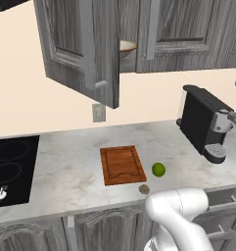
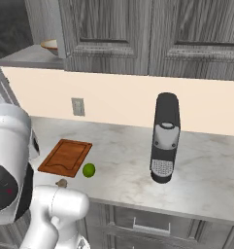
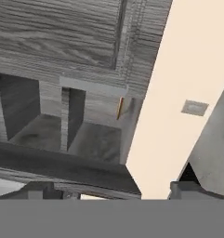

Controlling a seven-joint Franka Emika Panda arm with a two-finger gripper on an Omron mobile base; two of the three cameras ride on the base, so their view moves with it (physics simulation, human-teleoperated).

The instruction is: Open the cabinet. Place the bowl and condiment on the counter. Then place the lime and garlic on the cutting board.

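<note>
Between the fingertips point(image 3: 187, 188) nothing is sitting: the gripper point(image 3: 112, 189) is standing wide apart, empty, pointing up at the cabinet point(image 3: 62, 37). Just ahead of the fingers a dark door edge is crossing the hand view. Beyond it the cabinet's grey shelf floor and level shelves are showing. Farther ahead, a thin orange sliver point(image 3: 120, 108) is peeking past a panel edge; I cannot tell if it is bowl rim or condiment. Off to one side of the fingers the cream wall with its outlet point(image 3: 194, 108) is running past.

One cabinet door point(image 1: 85, 54) is hanging open, swung out over the counter point(image 1: 65, 171), so the opening step is looking done. The bowl point(image 1: 127, 46) is sitting inside on the shelf, just behind the open door's edge, so the step in hand is likely fetching it. The next move is calling for fingers going in past the door edge and closing on the brown rim.

Well below the fingers, the cutting board point(image 1: 122, 164) is lying bare on the counter. The lime point(image 1: 158, 169) is resting just beside its right edge, and the garlic point(image 1: 144, 188) is sitting near the counter's front edge; both are off the board. Farther right the coffee machine point(image 1: 205, 125) is taking up space, and the cooktop point(image 1: 11, 166) is bounding the left. Open stone between cooktop and board is giving room for setting the bowl down. The tight spots are the open door's edge and the closed door point(image 1: 180, 29) beside the bowl.
</note>
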